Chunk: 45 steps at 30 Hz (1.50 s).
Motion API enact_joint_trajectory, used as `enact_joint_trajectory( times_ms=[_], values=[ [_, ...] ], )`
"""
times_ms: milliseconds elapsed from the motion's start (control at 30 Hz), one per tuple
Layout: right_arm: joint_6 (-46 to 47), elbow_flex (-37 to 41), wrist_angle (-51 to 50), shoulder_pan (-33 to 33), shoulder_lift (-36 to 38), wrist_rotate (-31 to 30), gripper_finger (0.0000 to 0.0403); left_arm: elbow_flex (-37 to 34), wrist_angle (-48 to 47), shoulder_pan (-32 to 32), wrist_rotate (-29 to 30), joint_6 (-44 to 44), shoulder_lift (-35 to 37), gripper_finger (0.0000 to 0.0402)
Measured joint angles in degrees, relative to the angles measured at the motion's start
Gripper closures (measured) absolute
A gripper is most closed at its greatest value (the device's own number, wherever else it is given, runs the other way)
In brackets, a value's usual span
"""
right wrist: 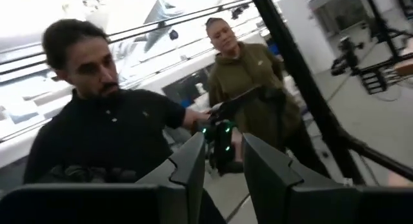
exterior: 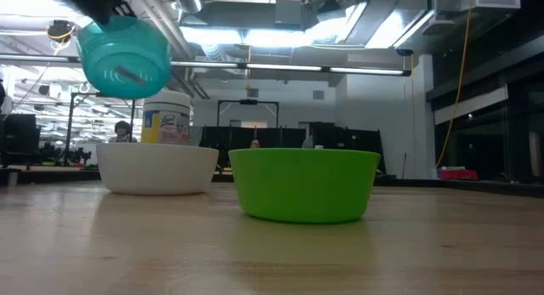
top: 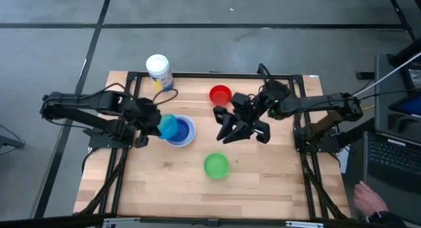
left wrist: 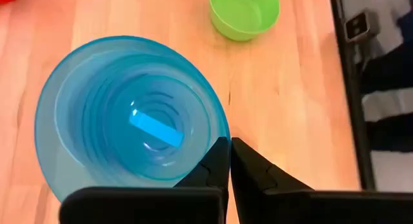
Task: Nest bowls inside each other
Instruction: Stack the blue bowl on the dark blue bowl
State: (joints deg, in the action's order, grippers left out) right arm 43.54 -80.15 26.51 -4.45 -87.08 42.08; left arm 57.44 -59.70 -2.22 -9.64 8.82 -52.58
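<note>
The left gripper [top: 156, 125] is clenched on the rim of the teal bowl [top: 168, 126], holding it tilted in the air just over the white bowl [top: 187, 138]. From table height, the teal bowl [exterior: 124, 55] hangs above the white one [exterior: 157, 167], its bottom facing the camera. The dark blue bowl [top: 183, 129] sits inside the white one. The right gripper [top: 245, 132] hangs over the middle of the table, fingers [right wrist: 188, 166] parted with nothing between them. The red bowl [top: 220, 94] lies near the far edge, the green bowl [top: 216, 165] nearer the front. A white-lidded container [top: 158, 71] stands at the far edge. Two people [right wrist: 97, 133] stand in front of the table.
</note>
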Motion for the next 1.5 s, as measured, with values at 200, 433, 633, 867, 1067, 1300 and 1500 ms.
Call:
enact_joint_trajectory(
  times_ms=[200,433,633,867,1067,1300,1500],
  values=[
    [-6.5,0.0,-17.2,0.0,4.7,-3.6,0.03,-5.0,1.9,0.1,0.0,-3.4,-6.3,0.04],
    [-8.4,0.0,-22.3,0.0,9.1,-7.0,0.0302,-7.1,11.3,1.2,3.5,-7.1,-12.9,0.04],
    [-8.5,0.0,-26.2,0.0,11.1,-7.9,0.0298,-7.1,12.2,4.3,3.7,-11.5,-18.4,0.04],
    [-8.9,0.0,-27.0,0.0,13.2,-9.2,0.0303,-7.1,14.1,4.6,3.0,-11.9,-20.4,0.04],
    [-9.2,0.0,-27.6,0.0,14.0,-9.5,0.0299,-7.3,14.3,4.6,2.6,-11.2,-20.4,0.04],
    [-9.5,0.0,-28.0,0.0,14.0,-9.5,0.0305,-10.1,15.3,3.3,2.0,-9.4,-20.4,0.04],
    [-9.5,0.0,-27.9,0.0,14.0,-9.5,0.0308,-10.1,20.0,2.2,1.8,-9.9,-20.3,0.0394]
  ],
)
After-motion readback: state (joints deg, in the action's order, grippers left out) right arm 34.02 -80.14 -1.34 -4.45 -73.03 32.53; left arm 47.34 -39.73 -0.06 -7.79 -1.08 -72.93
